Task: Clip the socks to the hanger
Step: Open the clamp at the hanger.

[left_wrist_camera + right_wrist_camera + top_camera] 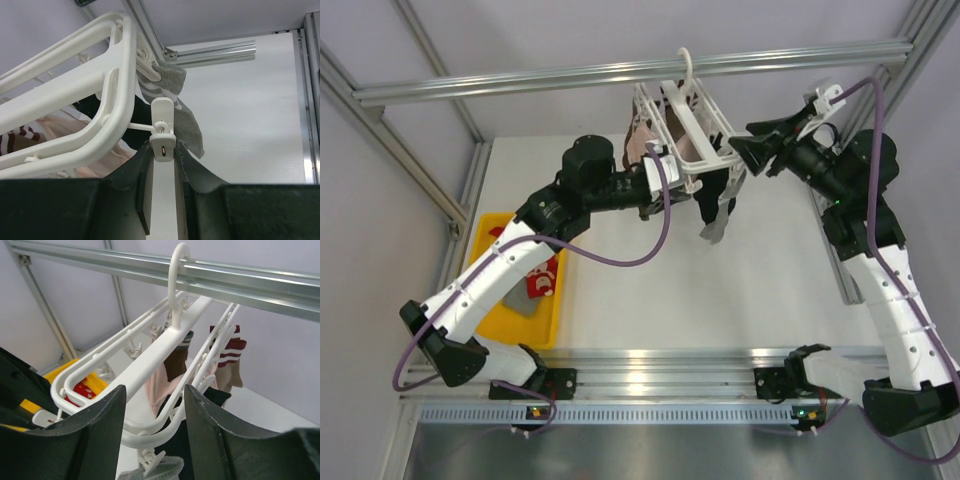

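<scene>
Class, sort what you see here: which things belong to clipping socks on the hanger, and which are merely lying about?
Belongs to the job: hanger; grey, black, pink and brown striped socks clipped on it; red sock in the yellow tray; clip peg in the left gripper.

Lying about: yellow tray.

Half hidden under the left arm (498, 272): yellow tray (542, 320) and red sock (544, 281). Cut off at right wrist view's bottom edge: grey sock (159, 474). Sunk between left gripper (162, 149) fingers: clip peg (162, 122), lower end.
</scene>
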`<action>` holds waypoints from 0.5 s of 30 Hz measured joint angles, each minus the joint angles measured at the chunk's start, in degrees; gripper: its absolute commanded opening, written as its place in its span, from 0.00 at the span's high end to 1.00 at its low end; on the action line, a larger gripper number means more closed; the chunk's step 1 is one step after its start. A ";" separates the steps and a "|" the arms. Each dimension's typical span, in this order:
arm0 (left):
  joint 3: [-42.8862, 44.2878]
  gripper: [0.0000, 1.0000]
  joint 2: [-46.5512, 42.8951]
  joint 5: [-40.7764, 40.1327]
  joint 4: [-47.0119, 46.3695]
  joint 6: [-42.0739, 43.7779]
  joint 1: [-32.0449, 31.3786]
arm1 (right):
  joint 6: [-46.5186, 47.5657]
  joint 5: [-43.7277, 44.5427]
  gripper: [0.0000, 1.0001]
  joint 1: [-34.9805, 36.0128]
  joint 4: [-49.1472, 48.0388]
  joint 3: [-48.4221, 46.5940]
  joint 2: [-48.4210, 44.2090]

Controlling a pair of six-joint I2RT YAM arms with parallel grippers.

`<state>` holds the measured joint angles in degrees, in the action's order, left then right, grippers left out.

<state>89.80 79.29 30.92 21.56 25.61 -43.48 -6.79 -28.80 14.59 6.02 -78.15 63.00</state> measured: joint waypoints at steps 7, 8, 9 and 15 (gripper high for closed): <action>0.61 1.00 0.00 -3.72 1.38 -0.76 -1.18 | -5.46 -1.90 0.53 -0.15 -0.17 3.04 -6.49; 0.61 1.00 0.00 -4.13 1.68 -1.29 -1.22 | -6.69 -2.95 0.53 -0.15 -0.61 4.37 -7.61; 0.61 1.00 0.00 -4.55 1.97 -1.79 -1.27 | -7.98 -4.13 0.52 -0.15 -0.85 5.64 -8.55; 0.61 1.00 0.00 -7.13 2.54 -3.78 -2.25 | -16.02 -7.21 0.48 1.51 -2.71 11.82 -9.92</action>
<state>90.41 79.29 23.79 24.10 21.82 -45.74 -22.81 -36.01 16.10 3.31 -66.32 53.08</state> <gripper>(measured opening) 0.241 0.492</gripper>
